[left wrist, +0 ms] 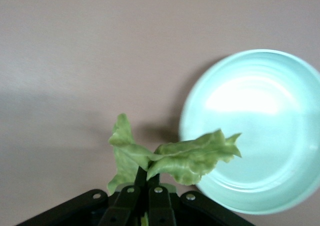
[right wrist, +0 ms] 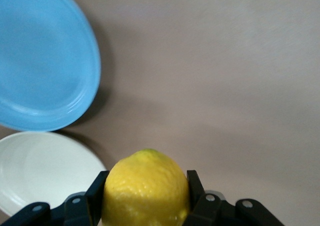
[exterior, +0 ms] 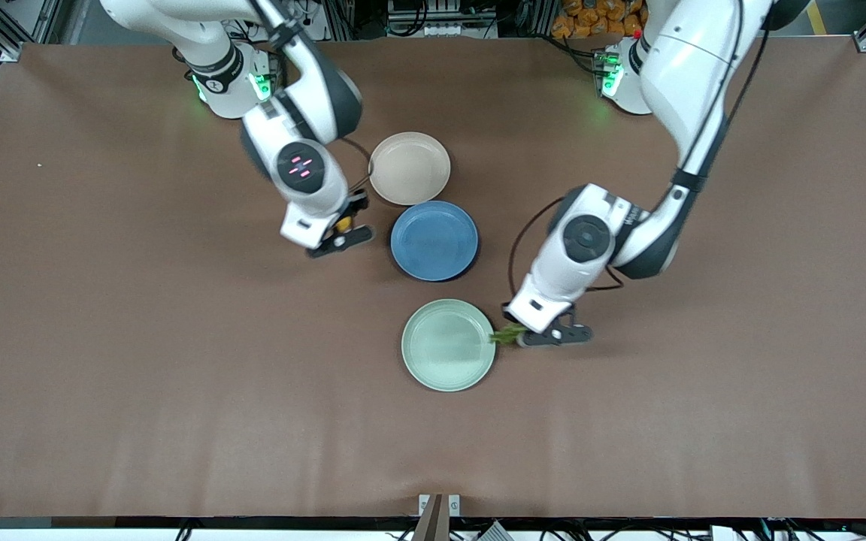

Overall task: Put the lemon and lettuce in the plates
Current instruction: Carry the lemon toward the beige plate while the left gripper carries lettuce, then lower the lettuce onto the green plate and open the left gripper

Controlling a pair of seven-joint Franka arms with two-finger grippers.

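Clamped on the lemon (right wrist: 146,188), the right gripper (exterior: 343,224) hangs over bare table beside the blue plate (exterior: 434,240), toward the right arm's end of the table; the fruit sits between the two black fingers, which press its flanks, a hold that suits so round and pebbled a skin, since a looser one would likely let it roll out. Its nearest task plate is the beige-pink plate (exterior: 410,167), a shallow matte round with a low rim, which lies farther from the front camera than the blue one and looks the likely place for the fruit. Nearer the front camera lies the mint green plate (exterior: 448,344), glossy, empty and of the same rimmed shape. Just beside its rim, toward the left arm's end, the left gripper (exterior: 528,335) is pinched shut on the leafy part of the lettuce (left wrist: 172,156); held there, the thin ruffled leaf fans out to both sides of the fingertips, and its crinkled tip already overhangs the plate's edge, so a short carry inward should bring it over the plate's middle.
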